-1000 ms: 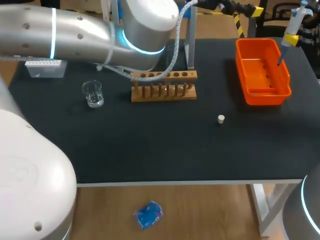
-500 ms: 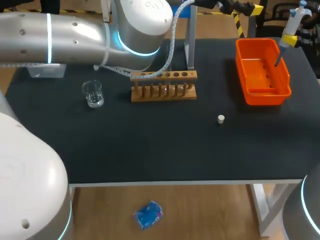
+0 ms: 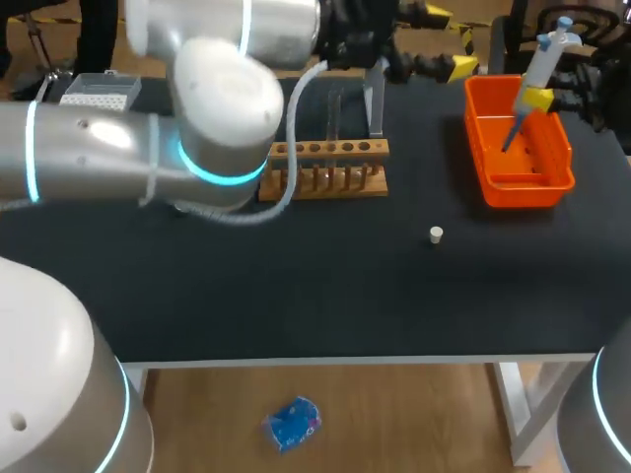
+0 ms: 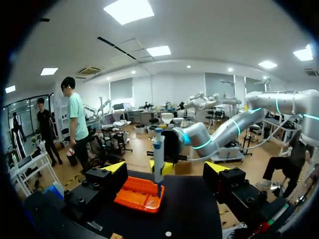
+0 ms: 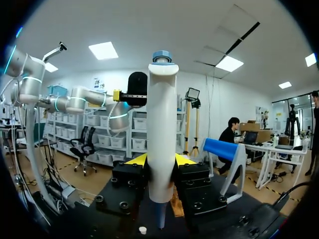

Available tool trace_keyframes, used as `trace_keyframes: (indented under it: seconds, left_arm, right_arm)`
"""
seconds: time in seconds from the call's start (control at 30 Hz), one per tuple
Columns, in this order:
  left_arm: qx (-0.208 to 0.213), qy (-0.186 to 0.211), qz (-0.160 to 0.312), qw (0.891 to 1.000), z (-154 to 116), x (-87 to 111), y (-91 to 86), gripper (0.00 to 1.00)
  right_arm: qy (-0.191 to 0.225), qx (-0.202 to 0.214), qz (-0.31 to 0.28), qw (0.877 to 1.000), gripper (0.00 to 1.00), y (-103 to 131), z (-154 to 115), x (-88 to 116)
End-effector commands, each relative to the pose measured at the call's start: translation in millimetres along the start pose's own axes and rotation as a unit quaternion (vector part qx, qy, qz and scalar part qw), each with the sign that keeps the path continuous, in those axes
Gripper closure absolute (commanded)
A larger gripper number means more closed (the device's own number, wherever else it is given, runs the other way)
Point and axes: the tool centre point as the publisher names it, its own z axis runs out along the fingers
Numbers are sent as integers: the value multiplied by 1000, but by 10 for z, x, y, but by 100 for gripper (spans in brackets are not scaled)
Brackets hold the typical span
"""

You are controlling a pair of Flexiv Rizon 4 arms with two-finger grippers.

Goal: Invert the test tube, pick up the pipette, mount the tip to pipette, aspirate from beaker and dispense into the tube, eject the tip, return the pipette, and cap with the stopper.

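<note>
My right gripper is shut on the white and blue pipette. It holds the pipette tilted, with the lower end over the orange bin. In the right wrist view the pipette stands upright between the yellow fingertips. My left gripper is open and empty above the table's far edge, left of the bin. It faces the pipette and the bin. The wooden rack holds a clear tube. The white stopper lies on the black mat. The beaker is hidden behind my left arm.
A tip box sits at the far left of the table. A grey pipette stand rises behind the rack. My left arm spans the far left half of the table, above the rack's left end.
My left arm has swung round and now covers the beaker, its gripper reaching right toward the bin. My right gripper has carried the pipette left, over the bin, more tilted.
</note>
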Motion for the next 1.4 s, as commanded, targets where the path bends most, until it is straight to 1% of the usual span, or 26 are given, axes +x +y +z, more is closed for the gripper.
trace_keyframes:
  seconds: [0.03, 0.1, 0.13, 0.17, 0.73, 0.77, 0.8, 0.83, 0.87, 0.9, 0.93, 0.97, 1.07, 1.23, 1.27, 1.33, 1.4]
  left_arm:
    - [60, -26, -10, 998, -543, 332, 238, 0]
    - [65, -31, -19, 997, -653, 375, 309, 0]
    - [70, -26, -33, 997, -714, 390, 352, 0]
    - [70, -26, -33, 997, -714, 390, 352, 0]
    - [70, -26, -33, 997, -714, 390, 352, 0]
    - [67, -12, -29, 997, -694, 362, 417, 0]
    - [64, -19, -24, 997, -696, 338, 459, 0]
    - [69, -15, -25, 997, -705, 325, 497, 0]
    - [77, -2, -24, 997, -726, 326, 553, 0]
    - [78, -4, -22, 997, -743, 322, 592, 0]
    - [86, 9, -21, 996, -771, 329, 643, 0]
    - [87, 12, -22, 996, -787, 343, 672, 0]
    - [94, 12, -19, 995, -856, 343, 769, 0]
    - [112, -4, -9, 994, -993, 287, 904, 0]
    - [118, -8, -14, 993, -1020, 269, 939, 0]
    - [120, -15, -10, 993, -1043, 246, 982, 0]
    - [123, -16, -8, 992, -1054, 224, 1026, 0]
  right_arm:
    - [11, -1, 12, 1000, 100, -8, 280, 300]
    - [37, 10, 11, 999, 100, 3, 378, 379]
    - [46, 16, 9, 999, 100, 51, 413, 389]
    - [51, 15, 7, 999, 100, 100, 415, 368]
    - [51, 15, 7, 999, 100, 100, 415, 368]
    - [51, 15, 7, 999, 100, 100, 415, 368]
    - [51, 15, 7, 999, 100, 100, 415, 368]
    - [51, 15, 7, 999, 100, 100, 415, 368]
    - [55, 14, 7, 998, 100, 54, 469, 395]
    - [56, 14, 6, 998, 100, 17, 507, 409]
    - [60, 29, 6, 998, 100, -42, 559, 425]
    - [61, 31, 4, 998, 100, -71, 592, 439]
    - [67, 25, 3, 997, 100, -152, 712, 483]
    - [79, 22, 2, 997, 100, -268, 946, 587]
    - [83, 21, 1, 996, 100, -290, 1013, 617]
    - [90, 13, 4, 996, 100, -315, 1104, 653]
    - [100, 14, 7, 995, 100, -352, 1226, 695]
